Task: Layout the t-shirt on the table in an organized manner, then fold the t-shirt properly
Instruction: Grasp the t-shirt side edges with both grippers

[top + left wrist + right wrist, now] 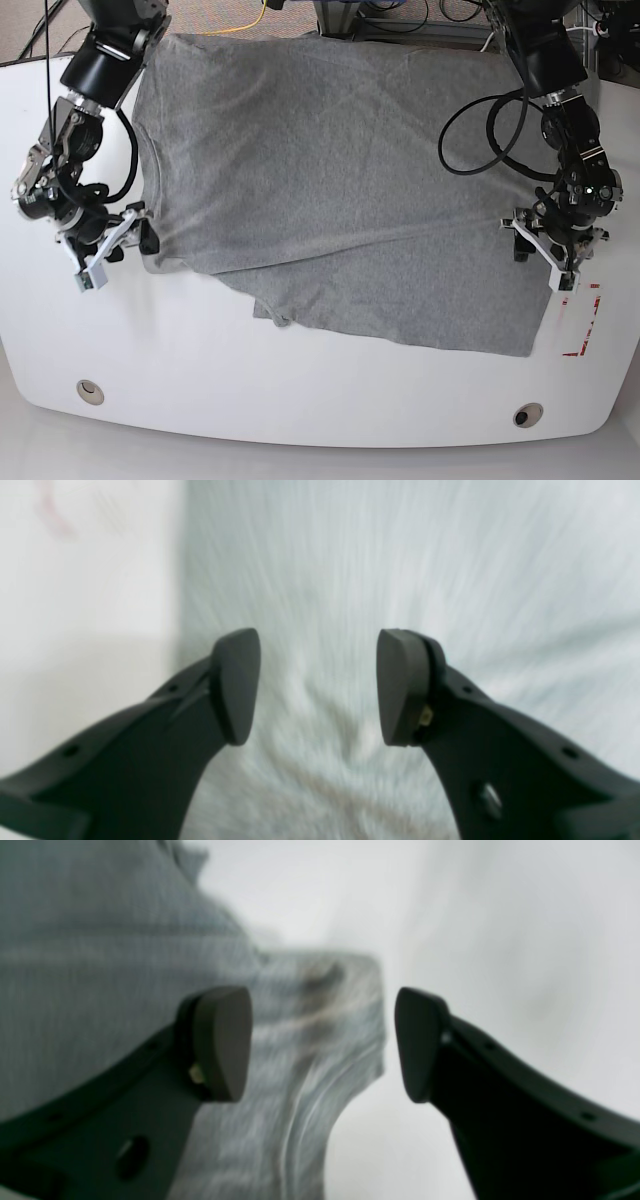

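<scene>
With both pairs of jaws parted and nothing held between them, the left gripper and right gripper are seen at opposite side edges of the t-shirt, spread on the table, so laying-out seems done and a fresh grasp is called for.

1. The heather-grey t-shirt of soft thin jersey cloth looks matt, with a fine knit grain.
2. The big white table is smooth and glossy.
3. Two small round grommets near its front edge look metallic.
4. The dark gripper fingers appear as matt plastic.
</scene>
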